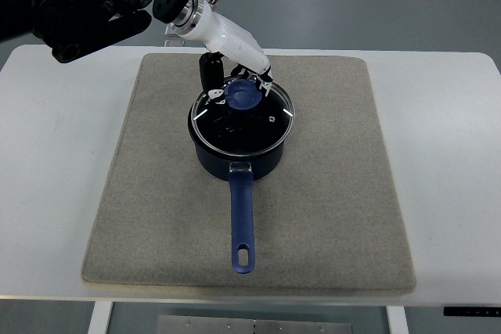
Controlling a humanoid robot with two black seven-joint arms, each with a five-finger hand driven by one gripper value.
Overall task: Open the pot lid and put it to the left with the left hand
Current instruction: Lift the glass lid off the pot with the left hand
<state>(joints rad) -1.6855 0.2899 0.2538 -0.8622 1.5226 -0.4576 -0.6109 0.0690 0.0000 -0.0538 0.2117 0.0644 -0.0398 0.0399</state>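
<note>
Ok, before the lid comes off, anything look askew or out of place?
Nothing stands out. The glass lid sits level on the blue pot, centred on the grey mat, nothing spilled. The left hand is at the lid's knob.

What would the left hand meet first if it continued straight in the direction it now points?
Probably the blue knob of the lid; the left hand already reaches down toward it. Whether they touch is unclear from above.

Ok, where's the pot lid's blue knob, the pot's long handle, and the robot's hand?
lid knob [243, 98], top view, middle of the blue knob.
pot handle [242, 220], top view, midway along the blue handle.
left hand [235, 84], top view, middle of the hand at the knob.
</note>
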